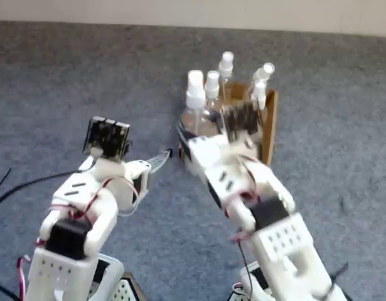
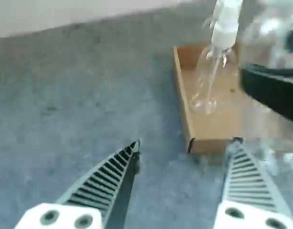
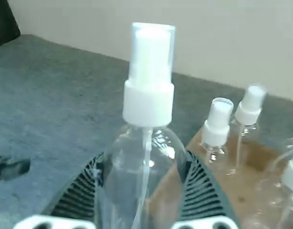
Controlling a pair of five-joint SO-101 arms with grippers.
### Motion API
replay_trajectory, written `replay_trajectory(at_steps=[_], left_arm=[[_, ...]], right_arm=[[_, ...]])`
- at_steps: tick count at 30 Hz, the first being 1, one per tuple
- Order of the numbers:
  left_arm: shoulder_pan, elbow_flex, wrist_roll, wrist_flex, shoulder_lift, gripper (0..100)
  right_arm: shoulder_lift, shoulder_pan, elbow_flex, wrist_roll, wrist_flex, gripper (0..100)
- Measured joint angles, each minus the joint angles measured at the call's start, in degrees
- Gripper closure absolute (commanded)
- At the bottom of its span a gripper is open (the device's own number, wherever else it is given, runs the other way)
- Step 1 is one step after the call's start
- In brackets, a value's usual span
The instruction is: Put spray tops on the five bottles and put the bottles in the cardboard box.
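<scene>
Bottle [image 3: 144,176], clear, round-bellied, white-capped, sits clamped between ribbed right fingers [image 3: 199,194]; left fingers [image 2: 111,172] gape wide over grey carpet [image 2: 65,95].

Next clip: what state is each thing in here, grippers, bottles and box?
left gripper: open, empty.
right gripper: shut on held bottle.
held bottle: upright, spray top on.
cardboard box: open-topped, upright.
four other bottles: upright in cardboard box, spray tops on.
</scene>
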Motion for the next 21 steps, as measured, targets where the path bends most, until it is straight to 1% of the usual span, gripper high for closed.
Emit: replay_trajectory(at_steps=[4,7,11,15,18,21], left_arm=[[0.4,2.2,0.5,-0.3,-5.3,72],[0.3,3.5,0.5,-1.1,-5.0,71],[0.4,6.2,0.7,-6.8,-4.2,72],[0.5,9.0,0.8,-13.6,-0.3,74],[0.6,9.2,0.8,-16.1,2.7,77],[0.7,9.2,0.8,-16.6,3.7,77]], right_arm=[[11.1,-4.2,-8.4,-2.8,0.0,99.5],[14.8,-6.7,-11.7,-3.9,0.0,99.5],[15.2,-9.0,-12.9,-4.0,0.2,99.5],[15.2,-10.5,-14.2,-4.9,4.9,99.5],[15.2,-10.5,-15.5,-6.1,8.1,99.5],[14.3,-10.5,-15.6,-5.9,9.8,99.5]])
